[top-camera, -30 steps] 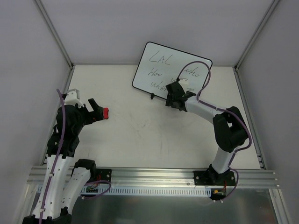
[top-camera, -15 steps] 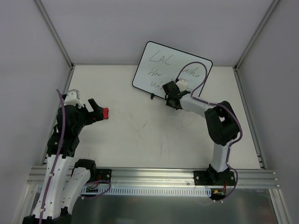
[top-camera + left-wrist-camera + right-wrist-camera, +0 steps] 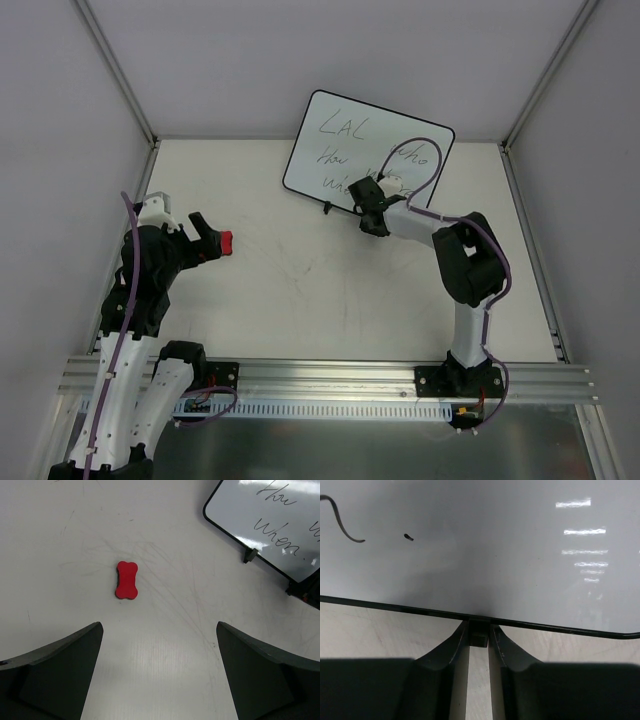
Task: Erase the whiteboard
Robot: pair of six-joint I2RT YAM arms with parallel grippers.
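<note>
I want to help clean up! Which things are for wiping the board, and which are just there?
For the job:
whiteboard
red eraser
left gripper, open above the eraser
right gripper, pinching the board's foot

Just there:
table
purple cables
metal rail

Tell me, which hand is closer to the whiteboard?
The right. The right hand is at the whiteboard's bottom edge, pinching one foot. The left hand is well off to the left, open above the red eraser.

Right gripper at whiteboard lower edge — left gripper apart.
</note>
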